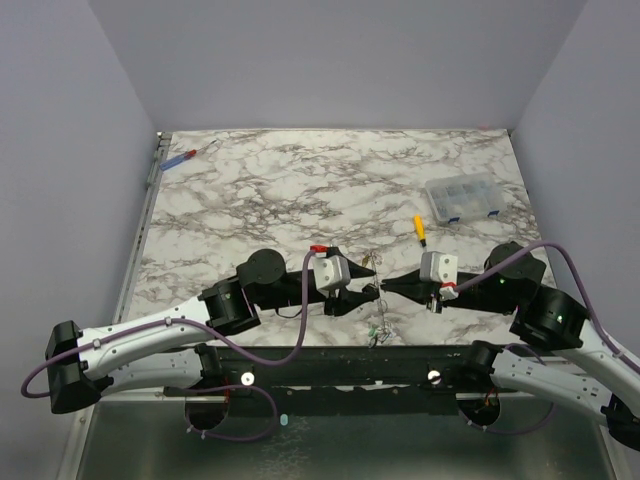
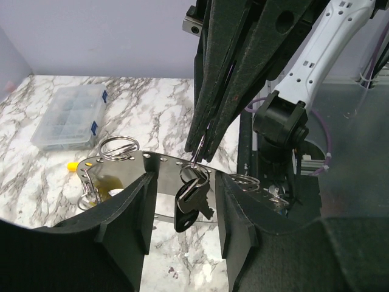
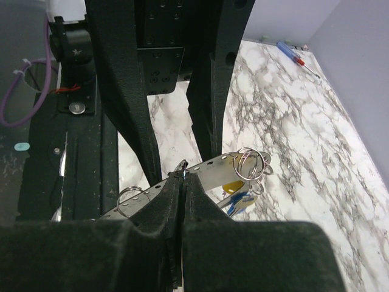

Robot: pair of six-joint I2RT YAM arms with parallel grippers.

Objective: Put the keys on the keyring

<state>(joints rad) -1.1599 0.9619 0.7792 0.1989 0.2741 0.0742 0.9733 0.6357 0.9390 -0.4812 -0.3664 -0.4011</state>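
My right fingers (image 3: 159,204) were shut on the keyring (image 2: 193,175), my left fingers (image 2: 130,213) half open around its hanging key (image 2: 189,205); the upper-right box (image 1: 460,197) had unclear contents.

Overhead from behind, looking down, wrist views close (facing each other), sharing keys (image 2: 193,201).

- White marble-patterned tabletop (image 1: 300,190) with grey and black veins, centre of the top view.
- Plain pale lavender walls (image 1: 330,60) along the top.
- Red-and-blue-handled screwdriver (image 1: 180,158), upper left.
- Small yellow-handled screwdriver (image 1: 420,229), right of centre.
- Clear plastic compartment box (image 1: 462,197) with blue latches, upper right.
- Small metal keys (image 3: 239,199) with blue and yellow caps, lower centre of the right wrist view.
- Silver perforated metal strip (image 3: 209,165) just above them.
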